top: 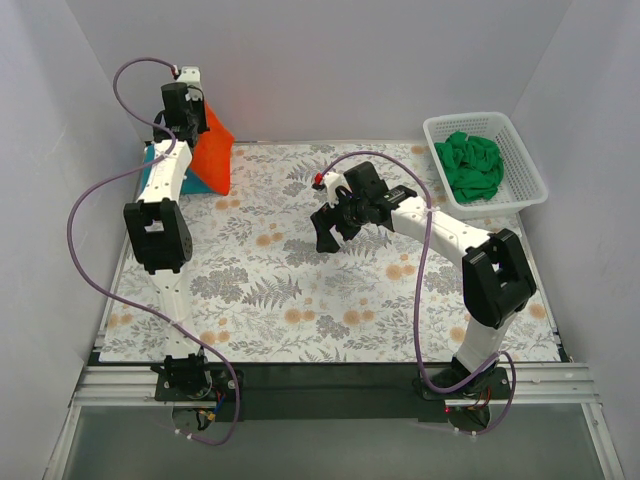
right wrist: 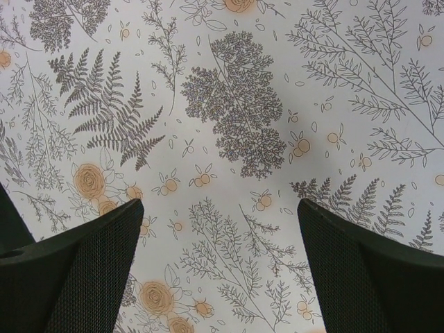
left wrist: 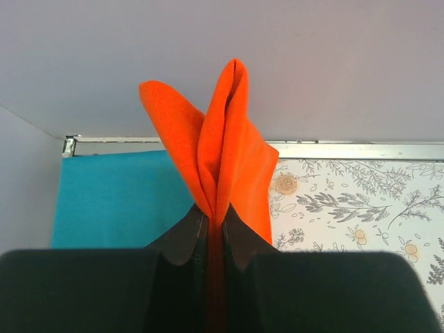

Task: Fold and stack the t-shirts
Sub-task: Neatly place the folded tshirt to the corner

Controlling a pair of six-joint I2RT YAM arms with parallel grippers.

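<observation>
From above, the left gripper [top: 190,128] is up at the far left corner, clamped on an orange t-shirt [top: 213,157] that hangs from it in a bunch. Under it a teal t-shirt [top: 152,156] lies flat on the floral cloth [top: 300,290]; only slivers of it show past the arm. The right gripper [top: 325,230] hovers over the middle of the cloth, carrying nothing. In the white basket [top: 520,150] at the far right sits a crumpled green bundle [top: 470,165]. I cannot tell whether it is one shirt or several.

The left wrist view shows the jaws pinched nearly together on a thick pleat of orange fabric. The teal t-shirt is a smooth, squared slab just beyond, by the far rail.

The right wrist view shows both fingers spread wide, with only the leaf-and-flower print between them.

By my reckoning the teal one is folded and starts the stack. The orange one is in hand but not laid on it, and I cannot judge its fold. The green has yet to leave the basket, so well over half remains.
</observation>
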